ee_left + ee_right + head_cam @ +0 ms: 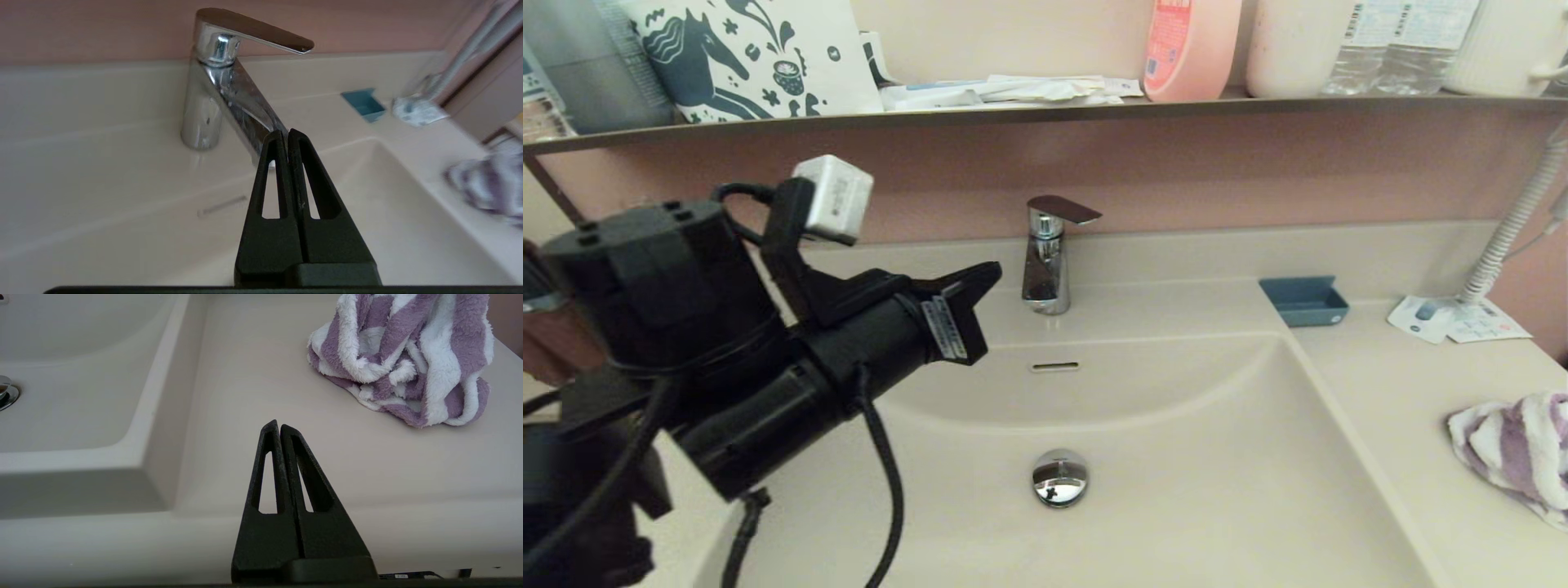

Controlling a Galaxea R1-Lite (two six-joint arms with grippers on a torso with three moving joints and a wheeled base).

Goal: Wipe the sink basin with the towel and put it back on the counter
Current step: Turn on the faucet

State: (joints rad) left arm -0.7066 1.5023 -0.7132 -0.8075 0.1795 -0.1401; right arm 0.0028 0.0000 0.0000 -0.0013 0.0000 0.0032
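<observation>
The purple-and-white striped towel (1515, 449) lies bunched on the counter (1405, 408) to the right of the sink basin (1160, 506), near the right edge of the head view. Nothing holds the towel (402, 359). My right gripper (278, 425) is shut and empty, low by the counter's front edge (367, 465), short of the towel; it is outside the head view. My left gripper (990, 276) is shut and empty, raised over the basin's left side and pointing toward the faucet (229, 94). The chrome drain plug (1059, 478) sits mid-basin.
A chrome faucet (1047, 257) stands behind the basin above the overflow slot (1054, 367). A small blue tray (1304, 300) and a white leaflet (1454, 318) lie on the back right counter. A white hose (1515, 220) hangs at the right. The upper shelf (1045, 110) holds bottles.
</observation>
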